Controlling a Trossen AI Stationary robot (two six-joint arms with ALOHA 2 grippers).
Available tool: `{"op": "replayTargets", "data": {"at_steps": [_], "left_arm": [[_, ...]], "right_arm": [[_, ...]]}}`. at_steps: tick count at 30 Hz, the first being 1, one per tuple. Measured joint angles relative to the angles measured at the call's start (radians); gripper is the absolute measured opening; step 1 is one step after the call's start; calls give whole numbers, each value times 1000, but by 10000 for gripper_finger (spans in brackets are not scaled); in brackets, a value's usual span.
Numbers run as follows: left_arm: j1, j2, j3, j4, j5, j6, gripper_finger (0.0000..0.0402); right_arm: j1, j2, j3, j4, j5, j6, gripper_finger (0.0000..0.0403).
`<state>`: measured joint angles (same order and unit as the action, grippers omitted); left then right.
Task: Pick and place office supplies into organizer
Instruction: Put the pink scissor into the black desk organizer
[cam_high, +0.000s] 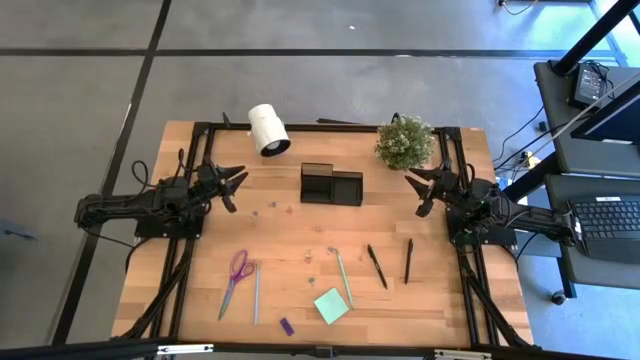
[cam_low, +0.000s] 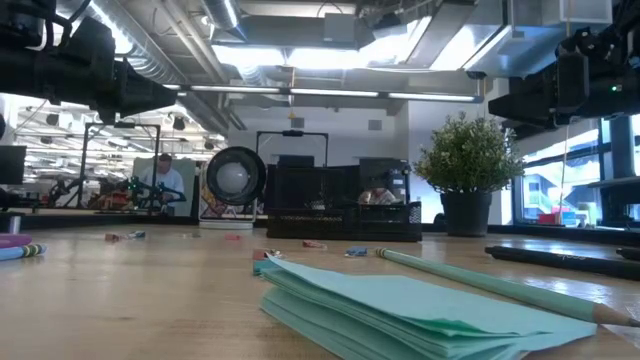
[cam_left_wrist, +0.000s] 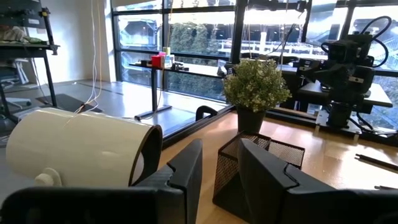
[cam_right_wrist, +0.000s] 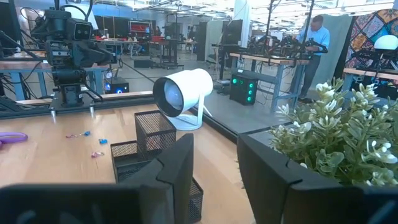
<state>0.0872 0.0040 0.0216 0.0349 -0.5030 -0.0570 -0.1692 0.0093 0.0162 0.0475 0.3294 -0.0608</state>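
Note:
The black mesh organizer (cam_high: 332, 186) stands at the table's far middle. Nearer lie the purple-handled scissors (cam_high: 237, 275), a grey-blue pen (cam_high: 256, 293), a pale green pen (cam_high: 343, 277), two black pens (cam_high: 377, 266) (cam_high: 409, 260), the mint-green sticky pad (cam_high: 331, 305) and a tiny purple piece (cam_high: 287, 326). All lie flat on the wood. My left gripper (cam_high: 235, 185) hovers open to the left of the organizer. My right gripper (cam_high: 415, 190) hovers open to its right. Each wrist view looks past open fingers at the organizer (cam_left_wrist: 261, 168) (cam_right_wrist: 152, 146).
A white lamp stands at the far edge, left of the organizer, and a small potted plant (cam_high: 404, 141) stands to its right. Small coloured bits (cam_high: 270, 210) are scattered on the wood in front of the organizer. A person stands in the room beyond the table.

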Motion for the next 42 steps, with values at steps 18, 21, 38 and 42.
{"op": "replayTargets", "data": {"at_steps": [18, 21, 38, 42], "left_arm": [[0, 127, 169, -41, 175, 55, 98], [0, 263, 246, -44, 199, 111, 98], [-9, 965, 792, -59, 481, -20, 143], [-82, 1096, 967, -289, 425, 7, 141]], "right_arm": [[0, 0, 0, 0, 0, 5, 129], [0, 0, 0, 0, 0, 5, 129], [0, 0, 0, 0, 0, 3, 129], [0, 0, 0, 0, 0, 4, 129]]}}
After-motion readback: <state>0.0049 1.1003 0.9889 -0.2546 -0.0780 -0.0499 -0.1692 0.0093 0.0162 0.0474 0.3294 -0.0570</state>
